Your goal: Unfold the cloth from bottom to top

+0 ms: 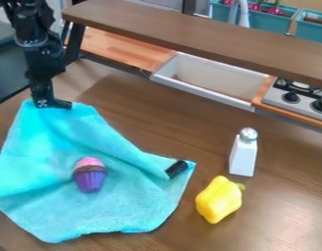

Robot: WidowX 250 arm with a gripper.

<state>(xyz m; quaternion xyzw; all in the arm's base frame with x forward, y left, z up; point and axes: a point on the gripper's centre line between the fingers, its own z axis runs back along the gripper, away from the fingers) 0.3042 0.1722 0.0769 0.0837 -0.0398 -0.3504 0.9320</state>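
- The black two-finger gripper [52, 103] is at the far corner of the turquoise fabric cloth [124, 211]; it grips that corner, held above the table, though I can't tell how open it is.
- The cloth lies rumpled towards the left edge of the brown wooden table [288, 201].
- A pink-and-purple toy cupcake [90, 175] (rather cheerful) sits mid-cloth.
- A small black cylinder [177, 168] lies by the cloth's right corner.
- A yellow toy pepper [219, 199] lies just right of the cloth, near an upright white shaker with a silver top [243, 154].

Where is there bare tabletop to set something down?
Between the cloth and the white shaker, and right of that shaker and the yellow pepper. Crowded: the cloth's middle, under the toy cupcake; its right corner, by the black piece; its far corner, at the tool.
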